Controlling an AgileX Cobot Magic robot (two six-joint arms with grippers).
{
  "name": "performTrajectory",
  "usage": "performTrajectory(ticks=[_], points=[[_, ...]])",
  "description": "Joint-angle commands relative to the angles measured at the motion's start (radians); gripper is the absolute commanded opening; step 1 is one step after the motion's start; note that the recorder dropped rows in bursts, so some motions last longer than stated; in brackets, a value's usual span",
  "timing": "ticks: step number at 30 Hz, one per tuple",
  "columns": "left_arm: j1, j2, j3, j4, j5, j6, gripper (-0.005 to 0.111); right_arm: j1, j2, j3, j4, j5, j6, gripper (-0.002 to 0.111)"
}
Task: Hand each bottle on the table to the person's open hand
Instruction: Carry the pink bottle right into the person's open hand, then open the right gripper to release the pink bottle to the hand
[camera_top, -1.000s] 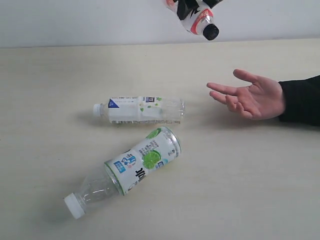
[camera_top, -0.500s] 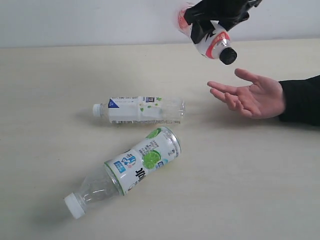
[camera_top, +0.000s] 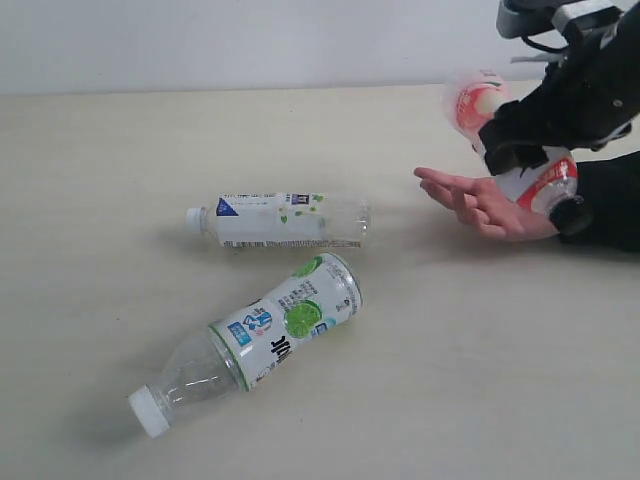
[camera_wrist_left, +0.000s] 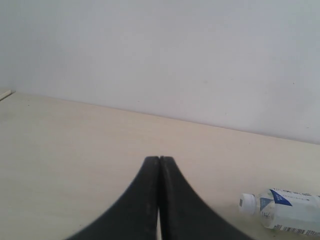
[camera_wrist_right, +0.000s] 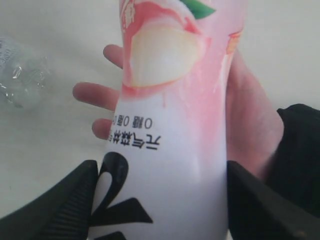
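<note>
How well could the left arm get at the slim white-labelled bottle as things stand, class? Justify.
Probably yes. The slim bottle lies flat on the table, and the left wrist view shows nothing between it and the left gripper; its shut jaws would need opening first.

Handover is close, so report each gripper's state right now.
Left gripper: closed, holding nothing.
Right gripper: gripping the pink bottle, over the person's hand.

Three bottles, one hand.
One pink bottle upper right; one slim white-labelled bottle, one fat green-labelled bottle at centre.
</note>
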Motion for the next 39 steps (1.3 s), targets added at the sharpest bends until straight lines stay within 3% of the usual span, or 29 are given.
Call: performTrajectory(ticks=[1, 27, 31, 39], points=[[0.003, -0.006, 0.003, -0.004, -0.002, -0.003, 0.0, -0.006, -0.027, 0.107, 0.029, -0.151, 0.009, 0.0], [0.003, -0.006, 0.003, -0.004, -0.002, -0.003, 0.0, -0.007, 0.086, 0.138, -0.054, -0.122, 0.16, 0.001], [0.003, -0.006, 0.003, -0.004, -0.002, -0.003, 0.0, -0.007, 0.086, 0.138, -0.047, -0.122, 0.162, 0.015], [0.003, -0.006, 0.003, -0.004, -0.002, -0.003, 0.0, -0.007, 0.086, 0.138, -0.045, -0.12, 0.162, 0.056]])
